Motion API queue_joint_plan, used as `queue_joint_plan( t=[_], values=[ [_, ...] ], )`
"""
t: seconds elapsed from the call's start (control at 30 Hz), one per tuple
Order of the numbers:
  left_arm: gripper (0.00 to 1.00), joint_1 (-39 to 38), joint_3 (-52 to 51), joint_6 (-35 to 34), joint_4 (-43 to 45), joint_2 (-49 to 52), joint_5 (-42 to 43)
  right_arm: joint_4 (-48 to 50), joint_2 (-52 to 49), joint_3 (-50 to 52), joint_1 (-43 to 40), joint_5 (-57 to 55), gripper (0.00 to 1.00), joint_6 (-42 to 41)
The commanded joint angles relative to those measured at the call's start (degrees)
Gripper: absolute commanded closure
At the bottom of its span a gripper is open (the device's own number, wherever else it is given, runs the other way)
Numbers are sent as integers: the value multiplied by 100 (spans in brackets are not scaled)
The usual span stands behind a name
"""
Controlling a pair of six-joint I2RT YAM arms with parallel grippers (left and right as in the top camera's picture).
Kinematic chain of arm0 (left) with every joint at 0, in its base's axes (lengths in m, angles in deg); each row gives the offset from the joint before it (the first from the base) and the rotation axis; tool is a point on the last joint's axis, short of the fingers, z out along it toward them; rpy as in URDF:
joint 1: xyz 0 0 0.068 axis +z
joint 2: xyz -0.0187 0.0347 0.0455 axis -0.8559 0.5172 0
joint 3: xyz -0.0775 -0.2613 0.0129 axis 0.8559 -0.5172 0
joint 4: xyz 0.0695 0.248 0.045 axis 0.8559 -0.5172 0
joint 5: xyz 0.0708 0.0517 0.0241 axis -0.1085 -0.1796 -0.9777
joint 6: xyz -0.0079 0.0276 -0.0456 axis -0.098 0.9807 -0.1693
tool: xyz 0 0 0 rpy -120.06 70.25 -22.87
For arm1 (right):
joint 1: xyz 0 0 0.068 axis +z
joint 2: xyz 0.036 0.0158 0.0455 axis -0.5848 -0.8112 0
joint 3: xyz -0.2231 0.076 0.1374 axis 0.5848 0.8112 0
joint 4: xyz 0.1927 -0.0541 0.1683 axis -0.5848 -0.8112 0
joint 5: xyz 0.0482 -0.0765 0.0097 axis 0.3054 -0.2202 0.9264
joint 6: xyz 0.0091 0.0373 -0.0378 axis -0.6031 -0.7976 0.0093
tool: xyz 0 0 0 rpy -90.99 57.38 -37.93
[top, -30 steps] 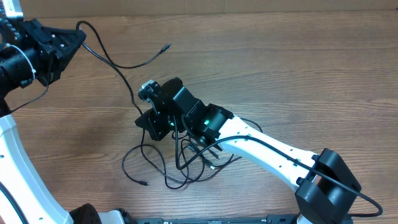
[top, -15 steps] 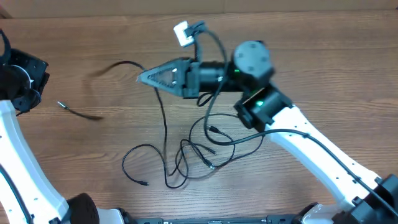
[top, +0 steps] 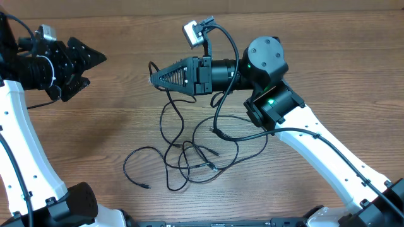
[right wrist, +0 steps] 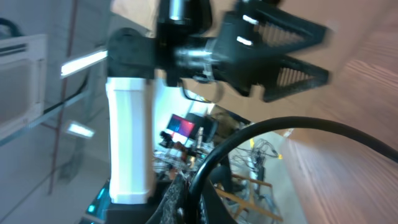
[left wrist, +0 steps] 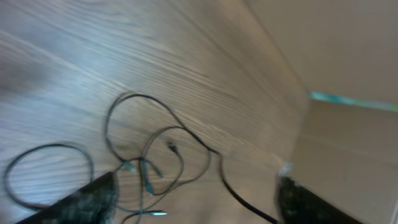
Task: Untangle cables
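The wooden table (top: 328,57) fills the overhead view, and two white arms reach over it, the left arm (top: 19,139) from the near left and the right arm (top: 328,157) from the near right. The right gripper (top: 153,79) lies level above the middle of the table with its tips pointing left. Its two fingers are pressed together, and a strand of the cables (top: 184,146) is caught at the very tip. The left gripper (top: 96,71) hangs over the far left of the table, well apart from the tangle. Its fingers (left wrist: 93,199) stand wide, with nothing between them and nothing touching them. Its own camera shows only bare wood and cable loops in the gap. The cables lie in the middle of the table, toward the near edge, as one loose tangle of thin black loops that is wider from left to right than from front to back. From the right gripper's tip the pinched strand runs toward the near edge into that heap. One large open loop sticks out on the left side. How many separate cords make up the tangle cannot be told, since the loops cross too often. From above, at least four plug ends (top: 146,186) can be counted: one at the near left pointing outward, and three inside the heap.
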Motion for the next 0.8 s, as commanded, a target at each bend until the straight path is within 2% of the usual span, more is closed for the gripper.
queue_joint_plan(
  t=[0.0, 0.13, 0.17, 0.2, 0.43, 0.53, 0.57, 0.67, 0.77],
  values=[
    [0, -57, 4, 208, -155, -4, 1067, -623, 22, -44, -9, -341, 96, 682],
    [0, -74, 2, -48, -308, -4, 2461, -1224, 22, -42, -11, -872, 96, 1257],
    [0, -76, 2, -181, -306, -4, 2505, -1224, 22, -42, -9, -868, 96, 1283],
    [0, -76, 2, -595, -306, -4, 2516, -1228, 22, -42, -9, -870, 96, 1281],
    [0, -127, 2, -1832, -275, -4, 2544, -1215, 20, -39, 295, -1027, 96, 1438],
    [0, -199, 2, -1858, -227, -4, 2634, -1220, 4, -39, 678, -1244, 96, 1862],
    [7, -278, 2, -1856, -229, -4, 2767, -1217, -7, -39, 848, -1458, 96, 1902],
    [9, -439, 2, -1860, -195, 0, 2841, -1198, -15, -39, 1029, -1556, 96, 1904],
    [29, -570, 2, -1858, -205, 0, 2841, -1198, -15, -39, 1117, -1554, 96, 2024]
  ],
)
